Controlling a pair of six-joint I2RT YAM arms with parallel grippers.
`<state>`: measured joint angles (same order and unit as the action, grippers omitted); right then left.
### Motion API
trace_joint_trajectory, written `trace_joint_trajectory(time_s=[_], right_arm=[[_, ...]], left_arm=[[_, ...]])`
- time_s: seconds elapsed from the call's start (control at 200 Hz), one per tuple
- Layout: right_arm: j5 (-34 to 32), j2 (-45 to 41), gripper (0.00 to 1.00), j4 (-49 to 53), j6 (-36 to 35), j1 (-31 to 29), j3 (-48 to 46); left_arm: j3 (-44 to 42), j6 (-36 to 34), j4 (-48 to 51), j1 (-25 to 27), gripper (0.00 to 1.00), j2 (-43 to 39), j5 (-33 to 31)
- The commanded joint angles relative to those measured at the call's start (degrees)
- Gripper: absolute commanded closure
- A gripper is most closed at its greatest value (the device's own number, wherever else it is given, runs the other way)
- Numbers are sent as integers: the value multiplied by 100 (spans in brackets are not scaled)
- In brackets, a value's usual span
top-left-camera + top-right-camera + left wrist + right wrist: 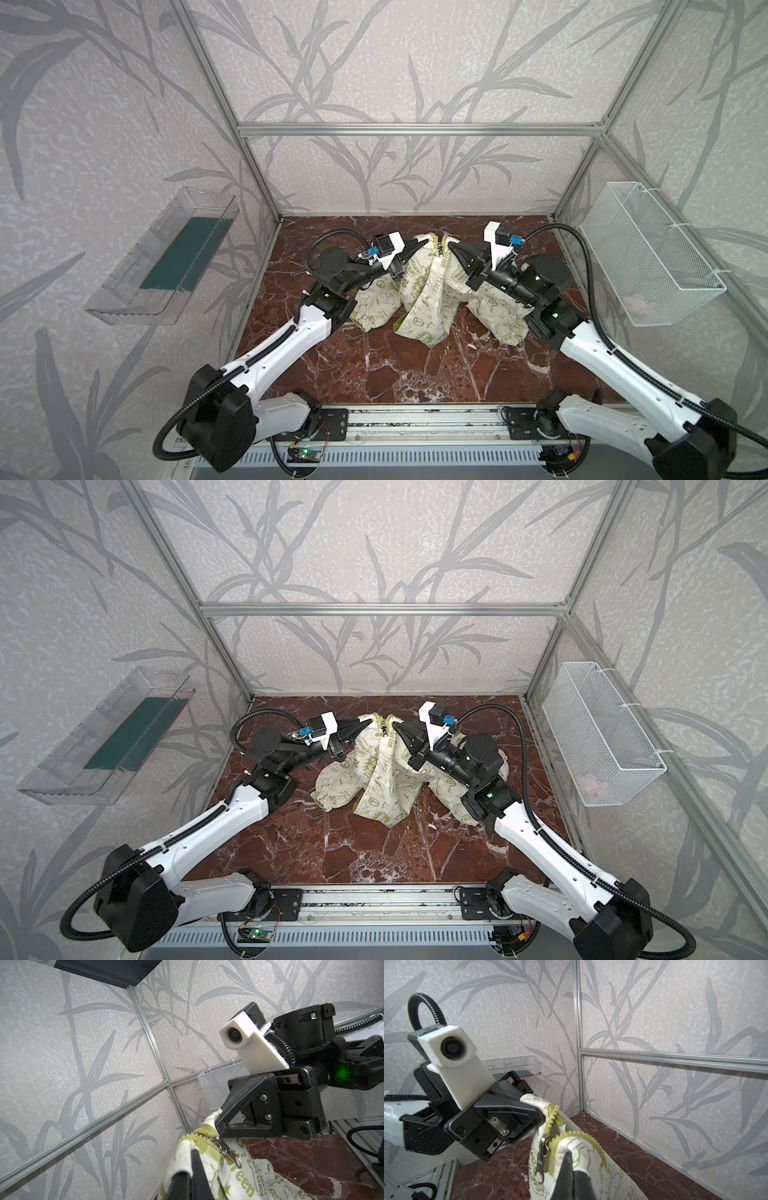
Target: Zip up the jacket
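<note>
The small cream fabric jacket (428, 286) with olive-green doodles hangs bunched toward the far edge of the red-brown marble counter (415, 374), lifted by its top; its lower folds rest on the stone. The left tool (409, 247) is clamped tight on one top edge by the green zipper (550, 1120), and the right tool (452, 247) is clamped on the other edge. A metal zipper pull (541, 1159) dangles between them. Leaf-patterned grey walls in aluminium framing enclose the counter, with a clear plastic tray (166, 257) on the left wall and a white wire-mesh basket (648, 253) on the right wall.
</note>
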<state>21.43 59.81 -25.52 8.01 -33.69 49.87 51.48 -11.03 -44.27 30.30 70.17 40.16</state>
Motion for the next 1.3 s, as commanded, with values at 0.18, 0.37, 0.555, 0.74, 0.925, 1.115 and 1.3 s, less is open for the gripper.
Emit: trace_joint_trajectory(time_s=[0.18, 0.37, 0.555, 0.74, 0.925, 1.115, 1.3], right_arm=[[-130, -83, 100, -388, 268, -62, 182], [-186, -84, 100, -663, 502, -104, 86], [-293, -161, 100, -731, 620, -129, 10], [-400, -277, 100, -713, 562, -147, -114], [-468, -356, 100, -627, 583, -156, -172], [-860, -335, 100, -418, 572, -223, -138], [-1362, -216, 100, -191, 316, -501, -22]], left_arm=[[-112, -970, 32, 243, 100, -285, -658], [-112, -971, -87, 336, 100, -233, -735], [-189, -1198, -129, 467, 100, -262, -1159], [-173, -1269, -231, 511, 100, -274, -1378], [-74, -1315, -256, 511, 100, -318, -1555], [-52, -1432, -309, 553, 100, -323, -1566], [-28, -1677, -231, 636, 100, -277, -1625]])
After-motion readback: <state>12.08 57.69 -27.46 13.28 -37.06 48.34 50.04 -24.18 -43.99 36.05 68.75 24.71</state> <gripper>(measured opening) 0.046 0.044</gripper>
